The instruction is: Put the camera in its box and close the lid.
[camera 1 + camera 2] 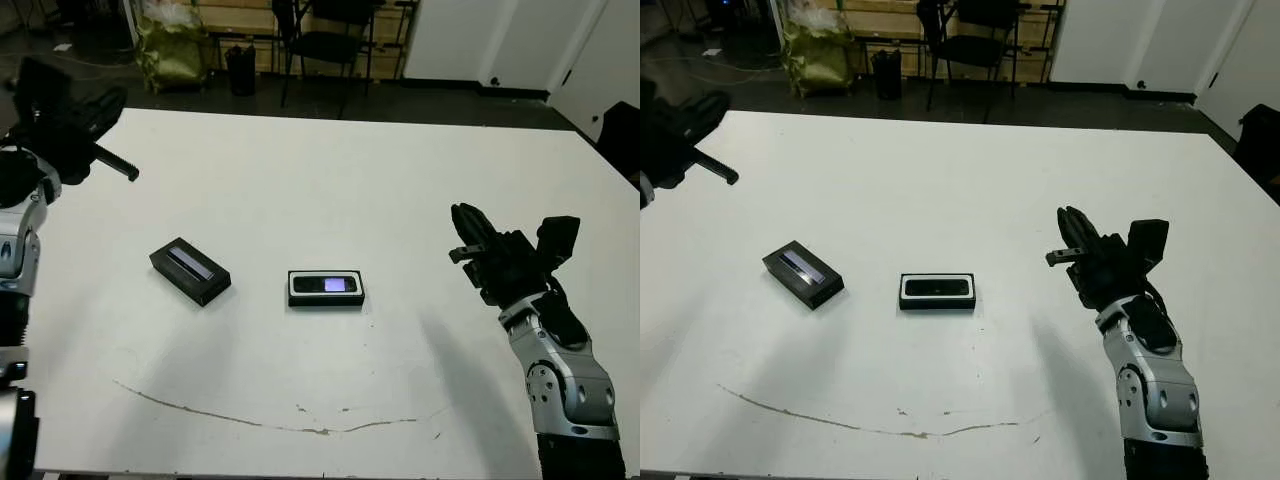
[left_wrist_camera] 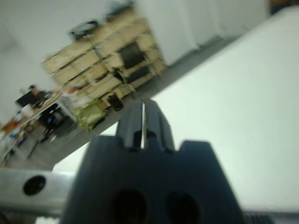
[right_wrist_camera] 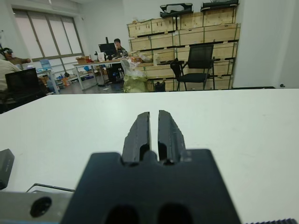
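The left gripper [image 1: 128,172] is up high at the far left side of the white table [image 1: 330,170]. It holds nothing. In the left wrist view its two black fingers [image 2: 133,122] are pressed close together, with only a thin line of light between them. It is well apart from all the things on the table.

Next comes the lid [image 1: 190,272]. It is a flat black cover with a long pale stripe along its top. It lies flat on the table, turned at a slant, on the left of the middle. Nothing touches it.

Near it, on its right, is the box [image 1: 326,288]. It sits flat on the table near the middle. It is black outside and you can see a white edge inside. The camera [image 1: 327,284] lies in the box. It is a slim black bar, and a small bluish-purple window shines on its face. The box is open on top, because the lid is off to the side and not on it.

Below these things, a thin brown curved mark [image 1: 270,420] runs across the table near the front edge.

The right gripper [image 1: 470,232] is on the right side, well apart from the box. It hangs a bit above the table and points toward the middle. It holds nothing. In the right wrist view its two fingers [image 3: 138,133] are close together, with only a narrow gap between them.

Far behind the table there is a black chair [image 1: 325,40] and a yellow-green bag [image 1: 172,45] on the floor.
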### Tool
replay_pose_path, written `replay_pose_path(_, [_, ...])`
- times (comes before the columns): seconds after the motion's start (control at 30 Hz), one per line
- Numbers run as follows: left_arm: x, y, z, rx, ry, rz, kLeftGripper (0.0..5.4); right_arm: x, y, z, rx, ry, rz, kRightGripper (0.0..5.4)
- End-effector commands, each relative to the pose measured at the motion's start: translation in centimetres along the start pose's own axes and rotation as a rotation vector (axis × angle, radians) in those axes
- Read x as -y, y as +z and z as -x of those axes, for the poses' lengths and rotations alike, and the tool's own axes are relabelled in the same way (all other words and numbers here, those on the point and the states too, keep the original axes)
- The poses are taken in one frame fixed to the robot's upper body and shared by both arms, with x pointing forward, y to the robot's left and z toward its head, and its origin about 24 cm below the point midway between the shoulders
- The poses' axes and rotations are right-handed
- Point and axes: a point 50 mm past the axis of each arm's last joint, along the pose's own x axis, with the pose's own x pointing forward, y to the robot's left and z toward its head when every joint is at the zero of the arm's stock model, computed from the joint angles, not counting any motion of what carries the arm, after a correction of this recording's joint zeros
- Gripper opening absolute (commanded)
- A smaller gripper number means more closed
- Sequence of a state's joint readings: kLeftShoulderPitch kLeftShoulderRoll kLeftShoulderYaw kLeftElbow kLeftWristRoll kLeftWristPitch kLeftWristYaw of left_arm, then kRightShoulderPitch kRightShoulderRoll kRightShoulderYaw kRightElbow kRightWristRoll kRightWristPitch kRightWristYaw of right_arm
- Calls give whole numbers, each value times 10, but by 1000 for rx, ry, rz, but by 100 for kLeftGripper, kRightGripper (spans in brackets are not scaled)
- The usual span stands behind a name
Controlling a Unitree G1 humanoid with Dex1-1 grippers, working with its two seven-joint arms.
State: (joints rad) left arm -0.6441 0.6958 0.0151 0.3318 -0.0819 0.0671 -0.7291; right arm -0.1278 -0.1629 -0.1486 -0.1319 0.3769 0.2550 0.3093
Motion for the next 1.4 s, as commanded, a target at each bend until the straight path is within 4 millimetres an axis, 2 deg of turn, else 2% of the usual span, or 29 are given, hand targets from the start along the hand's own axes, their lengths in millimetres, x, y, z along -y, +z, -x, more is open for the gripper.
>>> replay_pose_path(0.03, [-3, 7, 0, -60, -168, -112, 1, 6, -6, 3, -35, -23, -3, 0])
replay_pose_path(0.23, [-1, 14, -2, -146, -400, -236, 1, 6, -6, 3, -48, -32, 12, 0])
replay_pose_path(0.4, [-3, 7, -4, -301, -544, -293, 1, 6, -6, 2, -34, -23, 7, 0])
replay_pose_path(0.53, [-8, -8, -5, -504, -643, -280, 1, 7, -5, 1, -29, -21, 5, 0])
replay_pose_path(0.63, [-9, -23, -4, -608, -677, -255, 1, 5, -2, 1, -28, -26, 12, 0])
replay_pose_path(0.77, [-5, -31, -5, -711, -741, -297, 1, 5, -1, 0, -33, -29, 23, 0])
replay_pose_path(0.93, [2, -34, -6, -737, -795, -345, 1, 3, 1, 0, -45, -39, 36, 0])
replay_pose_path(1.07, [7, -37, -8, -779, -824, -380, 1, 7, -4, -1, -38, -27, 19, 0])
replay_pose_path(1.2, [19, -47, -11, -818, -858, -385, 1, 7, -3, 0, -45, -29, 20, 0])
replay_pose_path(1.4, [36, -55, -16, -777, -936, -458, 1, 4, -1, 1, -33, -26, 11, 0])
